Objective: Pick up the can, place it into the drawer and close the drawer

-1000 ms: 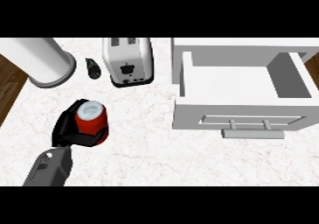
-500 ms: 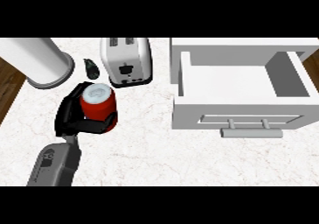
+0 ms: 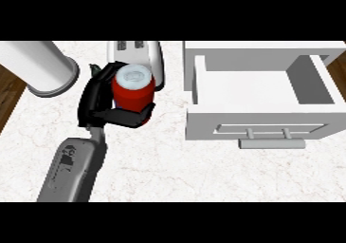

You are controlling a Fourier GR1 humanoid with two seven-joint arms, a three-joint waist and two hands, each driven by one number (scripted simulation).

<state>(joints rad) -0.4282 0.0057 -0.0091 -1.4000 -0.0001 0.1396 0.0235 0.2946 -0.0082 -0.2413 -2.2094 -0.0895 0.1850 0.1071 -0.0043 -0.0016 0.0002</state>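
Left robot hand (image 3: 98, 102) has its fingers and thumb curled round the red can (image 3: 133, 89), pale top facing up, can upright and held from its left side and front. The can appears lifted off the bench (image 3: 175, 166), in front of the toaster (image 3: 144, 50) and partly covering it; exact clearance can't be told. Gripping from the side leaves the can's right side and top free, which looks sensible for setting it down into a box-shaped space.

Drawer (image 3: 263, 90) is pulled open to the right of the can, inside bare, front panel and handle (image 3: 272, 142) facing the near edge. Can is near the drawer's left wall but not over it yet, so the carry step is in hand, placing not yet done, closing not yet done. Next move likely needs the can to clear that left wall.

White cylinder (image 3: 39, 66) stands at far left, out of the way. Right robot hand not visible.
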